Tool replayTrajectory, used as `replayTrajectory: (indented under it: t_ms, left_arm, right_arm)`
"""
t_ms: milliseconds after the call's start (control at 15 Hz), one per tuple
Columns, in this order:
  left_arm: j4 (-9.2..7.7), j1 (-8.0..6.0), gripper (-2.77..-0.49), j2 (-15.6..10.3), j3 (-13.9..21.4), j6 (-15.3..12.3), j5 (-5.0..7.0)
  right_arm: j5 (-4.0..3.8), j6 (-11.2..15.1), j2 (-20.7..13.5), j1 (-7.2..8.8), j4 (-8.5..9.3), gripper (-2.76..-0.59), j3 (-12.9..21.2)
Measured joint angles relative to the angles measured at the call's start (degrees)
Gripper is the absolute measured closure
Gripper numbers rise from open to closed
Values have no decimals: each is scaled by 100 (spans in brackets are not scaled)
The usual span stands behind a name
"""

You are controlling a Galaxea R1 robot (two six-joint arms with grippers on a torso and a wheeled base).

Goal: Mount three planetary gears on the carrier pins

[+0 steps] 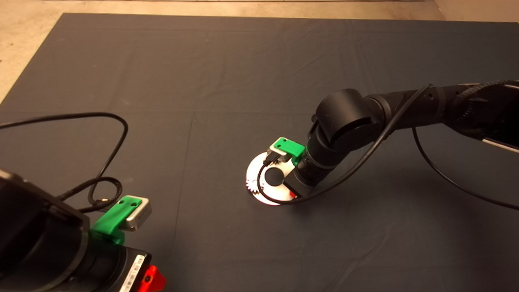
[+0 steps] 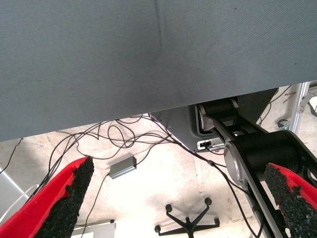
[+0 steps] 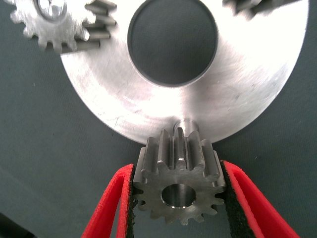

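The round silver disc (image 3: 247, 99) with a large centre hole lies on the dark mat; it also shows in the head view (image 1: 271, 195). My right gripper (image 3: 178, 171) is shut on a planetary gear (image 3: 178, 186), held just above and beside a bare carrier pin (image 3: 186, 124) at the disc's rim. A second gear (image 3: 47, 20) sits on its pin, and it shows in the head view (image 1: 253, 185). A third gear (image 3: 247, 7) shows partly at the disc's other side. In the head view the right arm's wrist (image 1: 320, 162) covers the held gear. My left gripper (image 2: 181, 198) is open and parked at the mat's lower left.
Black cables (image 1: 109, 162) loop over the mat's left side near the parked left arm. The right arm's cable (image 1: 446, 174) hangs over the mat on the right. Past the mat's edge the left wrist view shows floor cables, a grey box (image 2: 122, 167) and a chair base (image 2: 188, 223).
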Motion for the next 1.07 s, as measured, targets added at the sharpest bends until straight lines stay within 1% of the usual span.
replayTrajectory:
  t_ms: [200, 667, 1067]
  left_arm:
    - [0, 0, -248, 0, 0, 0, 0]
    - [0, 0, -248, 0, 0, 0, 0]
    - [0, 0, -248, 0, 0, 0, -2]
  right_arm:
    - [-2, 0, 0, 35, -18, -97, -29]
    - [-2, 0, 33, 35, -29, -97, -83]
    - [0, 0, 63, 33, -241, -97, -88]
